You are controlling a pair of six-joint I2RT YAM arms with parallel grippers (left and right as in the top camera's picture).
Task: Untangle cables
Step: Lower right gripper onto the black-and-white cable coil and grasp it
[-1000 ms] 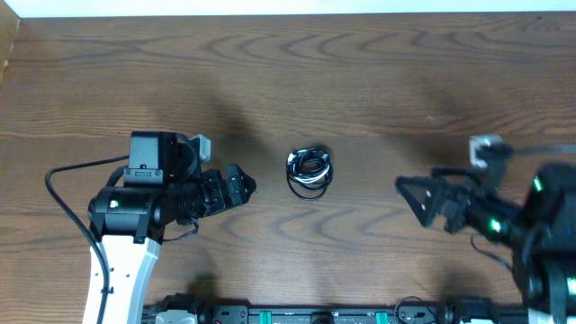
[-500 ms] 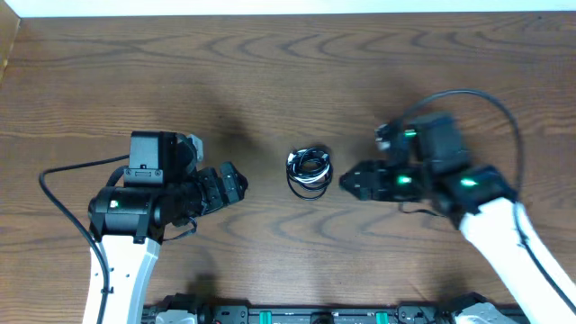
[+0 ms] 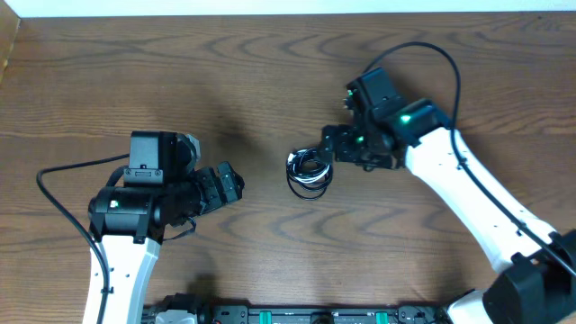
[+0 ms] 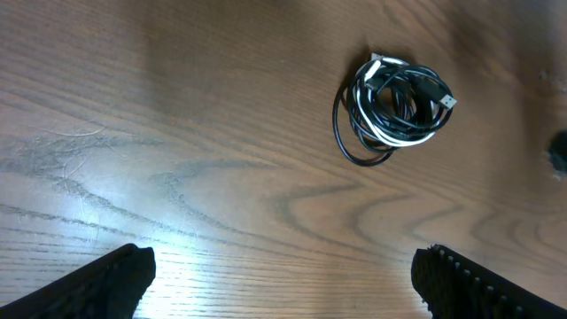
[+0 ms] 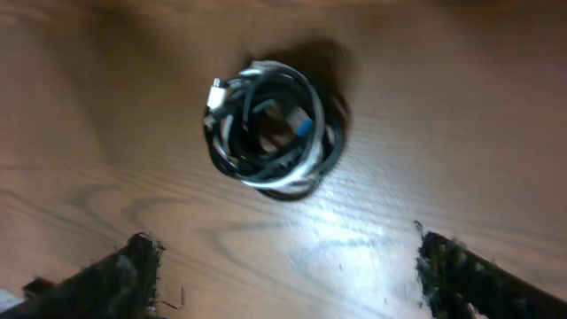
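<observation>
The cables [image 3: 309,171] lie as one small tangled coil of black cords with one white cord on the wooden table. The coil also shows in the left wrist view [image 4: 392,108] and in the right wrist view [image 5: 273,128]. My left gripper [image 3: 234,184] is open and empty, to the left of the coil and well apart from it. My right gripper [image 3: 331,148] is open and empty, just right of and above the coil, close to its edge. In the right wrist view the coil lies ahead of the open fingers [image 5: 283,270].
The wooden table [image 3: 270,72] stretches all round the coil. A thick black arm cord [image 3: 414,54] loops above my right arm. Another arm cord [image 3: 58,198] loops at the left. A black rail [image 3: 306,315] runs along the front edge.
My right arm has swung in from the right front edge up to the coil's right side. My left gripper has drawn back slightly to the left. The coil has not moved.
</observation>
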